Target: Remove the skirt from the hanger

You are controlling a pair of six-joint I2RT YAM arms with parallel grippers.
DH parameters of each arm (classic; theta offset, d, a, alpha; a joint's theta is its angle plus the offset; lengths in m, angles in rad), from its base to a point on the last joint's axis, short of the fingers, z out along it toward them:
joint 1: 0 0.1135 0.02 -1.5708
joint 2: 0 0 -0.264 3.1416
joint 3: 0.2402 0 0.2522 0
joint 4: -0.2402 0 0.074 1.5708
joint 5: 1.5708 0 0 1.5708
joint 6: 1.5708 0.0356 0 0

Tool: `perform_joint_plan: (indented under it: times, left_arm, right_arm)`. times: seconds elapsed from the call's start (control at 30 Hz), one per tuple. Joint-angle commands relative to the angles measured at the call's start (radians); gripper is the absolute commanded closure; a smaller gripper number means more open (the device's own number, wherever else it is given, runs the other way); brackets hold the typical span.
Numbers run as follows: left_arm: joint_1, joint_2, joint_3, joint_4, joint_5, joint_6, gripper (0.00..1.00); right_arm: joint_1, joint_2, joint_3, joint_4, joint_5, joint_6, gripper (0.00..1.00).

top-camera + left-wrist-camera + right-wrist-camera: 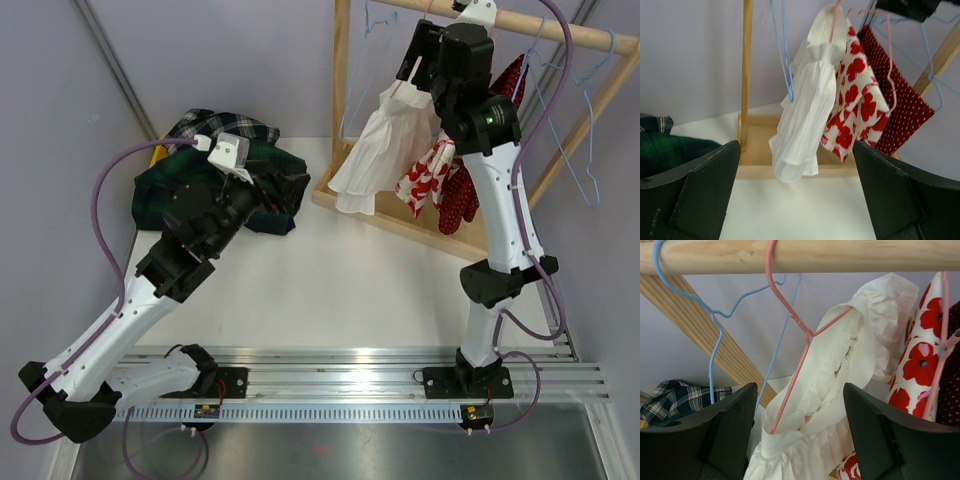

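Aloft, right gripper wide apart before edge of white skirt

skirt on hanger on rail, right | clothes pile on table, left

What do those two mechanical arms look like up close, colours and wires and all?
Both the left arm and right arm have white tube-like segments joined by chunky black joints. A purple cable loops along each, and a white block sits near each wrist. The fingers are broad, matt black wedges.
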Motion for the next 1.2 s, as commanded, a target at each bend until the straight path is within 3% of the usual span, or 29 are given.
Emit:
perform_joint_plan:
  times: [0.0,0.2,0.53,0.57,0.6,0.63,0.73,0.93,1.17]
  left_arm:
    - [-0.002,-0.082,-0.044,-0.019,-0.022,-0.016,0.01]
    - [-0.002,-0.121,-0.104,-0.031,-0.007,-0.031,0.01]
    - [-0.002,-0.157,-0.160,-0.053,-0.005,-0.027,0.01]
    - [-0.002,-0.156,-0.164,-0.051,-0.004,-0.027,0.01]
    - [-0.002,-0.154,-0.167,-0.048,-0.001,-0.027,0.01]
    - [-0.002,-0.151,-0.167,-0.047,0.001,-0.030,0.01]
    - [-0.002,-0.128,-0.168,-0.039,0.019,-0.039,0.01]
    - [-0.004,-0.076,-0.153,-0.007,0.072,-0.056,0.01]
    - [-0.071,0.154,0.039,0.022,0.238,-0.005,0.01]
  right_arm:
    - [-0.015,0.042,0.058,0.002,-0.110,0.117,0.23]
    - [-0.024,0.111,0.065,0.072,-0.167,0.160,0.25]
    - [-0.023,0.185,0.032,0.107,-0.135,0.180,0.32]
    - [-0.024,0.185,0.023,0.112,-0.138,0.182,0.38]
    - [-0.024,0.182,0.015,0.117,-0.141,0.185,0.55]
    - [-0.024,0.182,0.007,0.120,-0.144,0.186,0.66]
    - [-0.023,0.167,0.001,0.117,-0.152,0.187,0.81]
    - [-0.024,0.069,-0.059,0.118,-0.153,0.171,0.97]
    - [-0.021,-0.069,-0.143,0.121,-0.230,0.196,1.00]
